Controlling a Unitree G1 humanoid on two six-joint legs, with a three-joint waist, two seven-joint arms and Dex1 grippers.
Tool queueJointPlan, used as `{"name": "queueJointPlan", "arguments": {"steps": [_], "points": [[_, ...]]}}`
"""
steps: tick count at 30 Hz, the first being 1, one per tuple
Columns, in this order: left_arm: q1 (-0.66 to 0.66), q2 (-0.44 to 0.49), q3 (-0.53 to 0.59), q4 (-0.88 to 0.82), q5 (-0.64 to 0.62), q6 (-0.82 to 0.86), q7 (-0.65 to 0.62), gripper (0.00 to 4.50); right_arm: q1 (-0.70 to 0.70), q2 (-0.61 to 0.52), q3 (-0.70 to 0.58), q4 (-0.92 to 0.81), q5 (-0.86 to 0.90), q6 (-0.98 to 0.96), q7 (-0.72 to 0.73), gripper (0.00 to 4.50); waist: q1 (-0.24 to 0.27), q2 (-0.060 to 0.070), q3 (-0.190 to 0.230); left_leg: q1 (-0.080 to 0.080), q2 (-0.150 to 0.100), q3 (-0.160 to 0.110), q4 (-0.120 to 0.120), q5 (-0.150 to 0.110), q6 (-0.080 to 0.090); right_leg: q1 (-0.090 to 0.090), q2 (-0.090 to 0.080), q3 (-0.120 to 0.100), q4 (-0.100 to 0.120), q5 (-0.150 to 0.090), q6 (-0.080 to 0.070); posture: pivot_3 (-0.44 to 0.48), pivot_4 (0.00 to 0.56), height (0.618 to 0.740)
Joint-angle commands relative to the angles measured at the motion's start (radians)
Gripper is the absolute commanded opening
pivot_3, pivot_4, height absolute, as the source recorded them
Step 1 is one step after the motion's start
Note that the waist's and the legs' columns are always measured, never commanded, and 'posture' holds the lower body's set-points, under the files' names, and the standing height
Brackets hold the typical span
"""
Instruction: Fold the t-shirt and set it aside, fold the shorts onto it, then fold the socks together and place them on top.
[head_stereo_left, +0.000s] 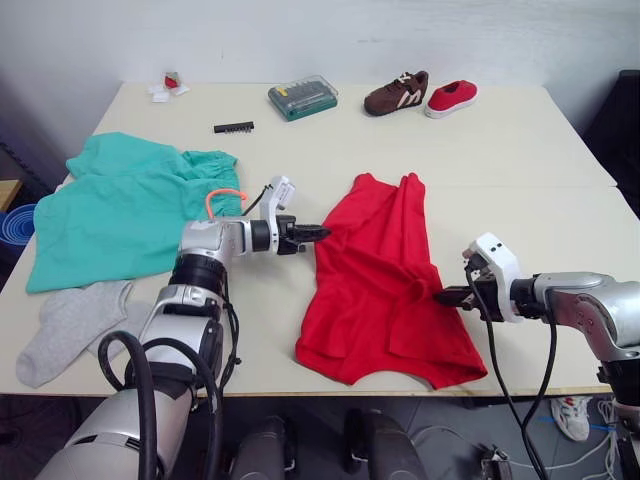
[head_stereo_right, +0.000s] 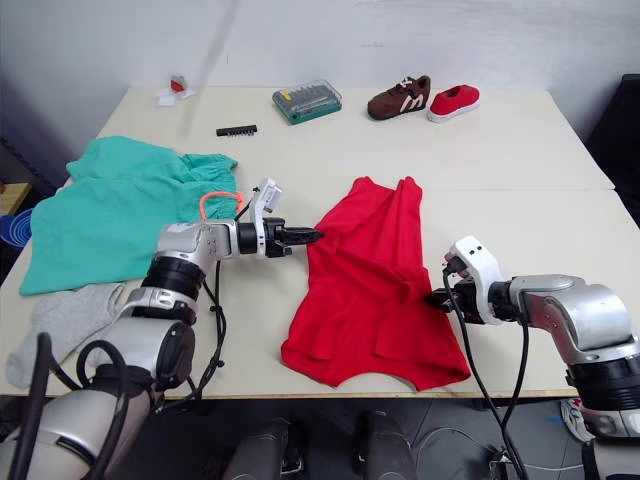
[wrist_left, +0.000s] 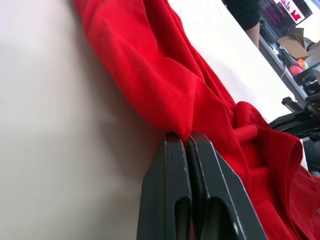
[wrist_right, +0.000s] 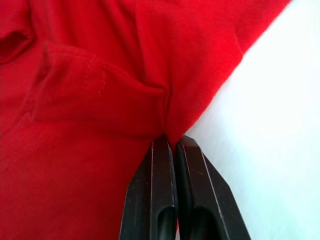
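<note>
Your t-shirt (head_stereo_left: 385, 280) lies crumpled near the middle of the table (head_stereo_left: 500, 140), a little toward the front edge, bunched into a long shape that runs from about 12 o'clock down to 6 o'clock.

Your left gripper (head_stereo_left: 318, 233) sits at the shirt's 9 o'clock edge. Its fingers (wrist_left: 175, 200) are pressed together with a fold of red cloth pinched at their tips, as the left wrist view shows.

Your right gripper (head_stereo_left: 446, 296) is at the shirt's 3 o'clock edge, lower down than the left one. Its fingers (wrist_right: 165, 200) are also together, clamped on a puckered bit of the shirt's edge; the right wrist view shows the cloth gathered into the tips with bare table just beside it.

The shorts (head_stereo_left: 120, 205) are spread flat out at 9 o'clock from the shirt, well apart from it, with the orange drawstring (head_stereo_left: 222, 198) curling off their near corner just beside your left arm. The socks (head_stereo_left: 70, 325) lie at about 8 o'clock from the shirt, near the front edge of the table, touching the lower hem of the shorts.

Along the far side of the table, at roughly 12 o'clock, you have a green bit set case (head_stereo_left: 302, 97), a brown shoe (head_stereo_left: 396, 93) and a small red shoe (head_stereo_left: 451, 98) side by side. A black bit strip (head_stereo_left: 233, 127) lies near the case, and small red and white bits (head_stereo_left: 170, 85) sit at the far 10 o'clock corner.
</note>
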Motion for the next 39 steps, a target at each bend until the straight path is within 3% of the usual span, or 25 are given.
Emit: {"name": "queueJointPlan", "arguments": {"steps": [1, 5, 7, 10, 14, 18, 20, 23, 25, 28, 31, 36, 39], "points": [[0.024, -0.004, 0.002, -0.092, -0.026, 0.011, 0.052, 0.0, 0.014, 0.008, 0.034, -0.009, -0.011, -0.036, 0.03, 0.05, 0.0, 0.0, 0.0, 0.0, 0.0, 0.0, 0.0, 0.0, 0.0, 0.0, 0.0, 0.0, 0.0, 0.0, 0.0, 0.0, 0.15, 0.74], [0.049, 0.017, -0.081, -0.105, 0.02, -0.078, 0.042, 0.0, 0.041, 0.009, 0.01, -0.037, -0.033, -0.124, 0.035, 0.05, 0.001, 0.0, 0.0, 0.001, 0.0, 0.0, 0.0, 0.0, -0.001, 0.0, 0.0, 0.0, 0.001, 0.0, 0.0, 0.0, 0.15, 0.74], [0.053, 0.047, -0.113, -0.132, 0.015, -0.094, -0.014, 0.44, 0.073, -0.014, -0.034, -0.06, -0.02, -0.123, 0.038, 0.0, 0.003, 0.0, 0.0, 0.0, 0.0, 0.0, 0.0, 0.001, -0.001, 0.0, 0.0, 0.0, 0.001, 0.0, 0.0, 0.0, 0.15, 0.74], [0.074, 0.104, -0.172, -0.185, 0.026, -0.138, -0.089, 1.22, 0.122, -0.039, -0.082, -0.1, -0.011, -0.132, 0.048, 0.64, 0.004, 0.0, 0.0, 0.0, 0.0, 0.0, -0.001, 0.001, -0.001, -0.001, 0.0, 0.0, 0.0, 0.0, 0.0, 0.0, 0.15, 0.74], [0.119, 0.208, -0.231, -0.271, 0.052, -0.244, -0.185, 2.5, 0.205, -0.088, -0.144, -0.185, -0.01, -0.181, 0.072, 1.99, 0.003, 0.0, 0.0, 0.0, 0.0, 0.0, -0.001, 0.0, -0.001, 0.0, 0.0, 0.0, -0.001, 0.0, 0.0, 0.0, 0.15, 0.74], [0.187, 0.339, -0.273, -0.333, 0.109, -0.56, -0.29, 3.79, 0.336, -0.161, -0.248, -0.251, -0.054, -0.341, 0.135, 3.38, 0.004, 0.0, 0.0, 0.0, 0.0, 0.0, -0.002, 0.0, -0.002, 0.0, 0.0, 0.0, -0.001, 0.0, 0.0, 0.0, 0.15, 0.74], [0.217, 0.382, -0.274, -0.343, 0.117, -0.748, -0.348, 4.4, 0.41, -0.189, -0.302, -0.248, -0.107, -0.481, 0.174, 3.39, 0.006, 0.0, 0.0, 0.0, 0.0, 0.001, -0.002, 0.0, -0.002, 0.0, 0.0, 0.0, -0.002, 0.0, -0.001, 0.0, 0.15, 0.74], [0.237, 0.401, -0.259, -0.314, 0.09, -1.005, -0.431, 4.45, 0.493, -0.18, -0.372, -0.18, -0.219, -0.816, 0.208, 3.39, 0.016, 0.0, 0.0, 0.001, 0.0, 0.0, -0.002, 0.0, -0.001, 0.001, -0.001, 0.0, -0.003, 0.0, -0.001, 0.0, 0.15, 0.74], [0.246, 0.401, -0.268, -0.27, 0.103, -1.252, -0.462, 4.45, 0.529, -0.168, -0.391, -0.082, -0.319, -1.151, 0.216, 3.39, 0.023, 0.0, 0.0, 0.001, -0.001, 0.001, -0.002, -0.001, 0.0, 0.002, -0.001, 0.0, -0.004, 0.0, 0.0, 0.0, 0.15, 0.74], [0.267, 0.394, -0.303, -0.208, 0.117, -1.572, -0.508, 4.45, 0.562, -0.193, -0.368, 0.106, -0.466, -1.649, 0.214, 3.39, 0.027, 0.0, 0.0, 0.002, -0.001, 0.002, -0.001, -0.001, 0.001, 0.002, -0.001, 0.001, -0.004, 0.0, 0.001, 0.0, 0.15, 0.74], [0.269, 0.374, -0.332, -0.141, 0.113, -1.767, -0.52, 4.45, 0.551, -0.225, -0.326, 0.277, -0.568, -1.976, 0.182, 3.39, 0.026, 0.0, 0.0, 0.002, -0.001, 0.004, -0.001, -0.001, 0.001, 0.003, 0.0, 0.001, -0.004, 0.001, 0.001, 0.0, 0.15, 0.74], [0.254, 0.326, -0.372, -0.061, 0.093, -1.955, -0.493, 4.45, 0.506, -0.268, -0.259, 0.484, -0.707, -2.327, 0.086, 3.39, 0.022, 0.0, 0.0, 0.004, -0.001, 0.005, 0.0, -0.001, 0.001, 0.003, 0.0, 0.003, -0.003, 0.001, 0.001, 0.0, 0.15, 0.74], [0.243, 0.303, -0.389, -0.021, 0.083, -2.018, -0.475, 4.45, 0.476, -0.254, -0.226, 0.548, -0.775, -2.413, 0.021, 3.39, 0.018, 0.0, 0.0, 0.005, 0.0, 0.004, 0.001, -0.001, 0.001, 0.004, 0.0, 0.003, -0.003, 0.001, 0.0, 0.0, 0.15, 0.74]]}}
